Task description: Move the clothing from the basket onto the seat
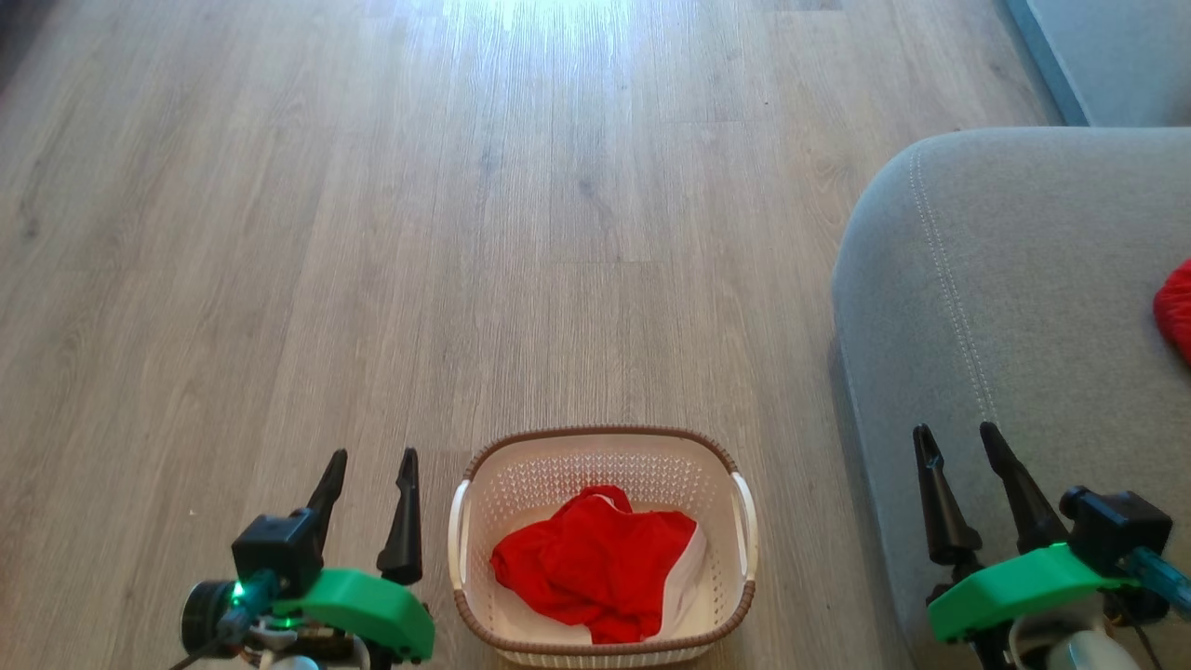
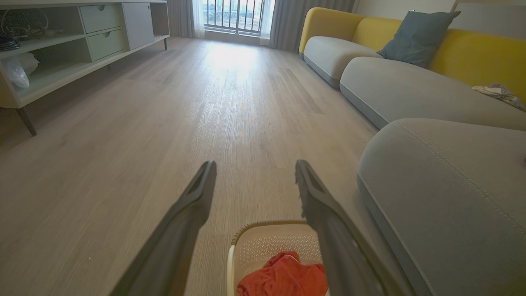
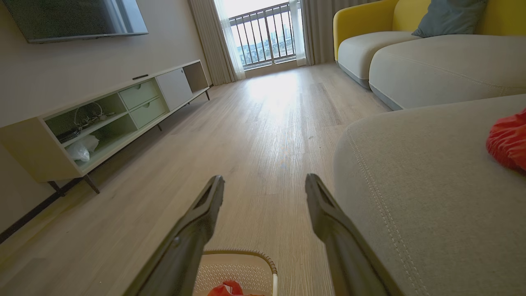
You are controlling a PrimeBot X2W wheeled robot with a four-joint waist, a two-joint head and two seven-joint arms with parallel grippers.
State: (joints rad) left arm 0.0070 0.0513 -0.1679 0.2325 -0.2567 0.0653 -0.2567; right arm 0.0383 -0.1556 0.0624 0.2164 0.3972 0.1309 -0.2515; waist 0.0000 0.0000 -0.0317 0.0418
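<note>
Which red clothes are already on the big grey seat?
The plain red garment at the seat's far right; the white-trimmed one lies in the basket.

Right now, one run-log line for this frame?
left hand: open, empty | right hand: open, empty | basket: red garment inside | seat: red garment on it

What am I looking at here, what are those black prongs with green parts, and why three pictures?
It's a two-armed robot in a living room. The head view looks down from its head: the left gripper and right gripper each have two dark fingers, both open and empty. The other two pictures come from cameras on each wrist, looking along those fingers. On the wooden floor stands a cream basket holding a red garment with white trim. Another red garment already lies on the grey seat.
</note>
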